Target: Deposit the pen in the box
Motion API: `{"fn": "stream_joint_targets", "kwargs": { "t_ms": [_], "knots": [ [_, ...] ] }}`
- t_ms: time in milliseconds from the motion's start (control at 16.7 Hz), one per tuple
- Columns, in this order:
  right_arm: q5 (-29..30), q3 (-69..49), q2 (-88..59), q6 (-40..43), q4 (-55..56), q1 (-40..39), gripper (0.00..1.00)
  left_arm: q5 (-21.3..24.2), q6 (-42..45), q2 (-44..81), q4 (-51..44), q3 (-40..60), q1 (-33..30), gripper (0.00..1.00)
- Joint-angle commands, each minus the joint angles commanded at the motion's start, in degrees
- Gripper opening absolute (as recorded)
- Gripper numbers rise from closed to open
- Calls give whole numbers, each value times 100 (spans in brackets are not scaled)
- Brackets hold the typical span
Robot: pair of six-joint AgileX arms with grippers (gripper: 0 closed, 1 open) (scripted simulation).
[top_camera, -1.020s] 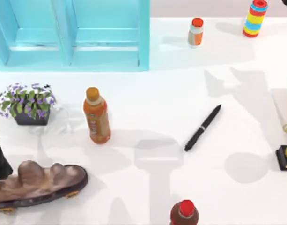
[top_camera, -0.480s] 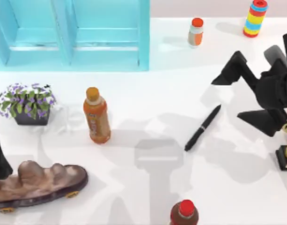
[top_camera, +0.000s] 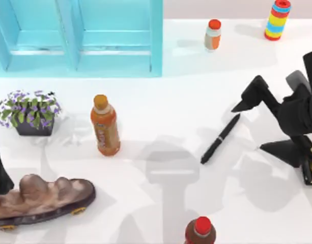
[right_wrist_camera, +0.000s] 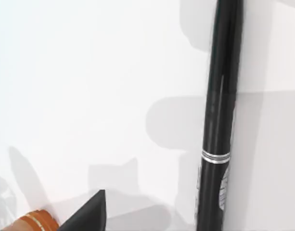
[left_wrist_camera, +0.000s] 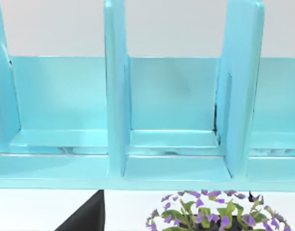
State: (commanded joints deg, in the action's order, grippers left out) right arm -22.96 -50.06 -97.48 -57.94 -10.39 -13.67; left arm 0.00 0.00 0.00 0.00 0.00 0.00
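No text, brand, number or sign can be read: the orange bottle left of the pen wears a label with pale marks too blurred to make out, and the pen's barrel shows pale marks also too blurred to read.

Place: a rendered tabletop test scene is showing.
Surface: a plain white table is lying bare of texture.
Clutter: a potted plant and orange bottle are sitting unrelated.

Matte black right arm with angular, blocky segments; its gripper has two tapered, wedge-shaped fingers (no markings visible).
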Motion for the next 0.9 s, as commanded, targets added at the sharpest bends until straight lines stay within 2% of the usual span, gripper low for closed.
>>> {"fn": "stream_joint_targets", "kwargs": {
  "t_ms": [540, 900],
  "knots": [
    [362, -124, -1690, -580, 1789, -617, 100, 0, 0, 0, 0, 0, 0, 100],
    [379, -482, -2112, -598, 1845, -630, 100, 0, 0, 0, 0, 0, 0, 100]
  ]
}}
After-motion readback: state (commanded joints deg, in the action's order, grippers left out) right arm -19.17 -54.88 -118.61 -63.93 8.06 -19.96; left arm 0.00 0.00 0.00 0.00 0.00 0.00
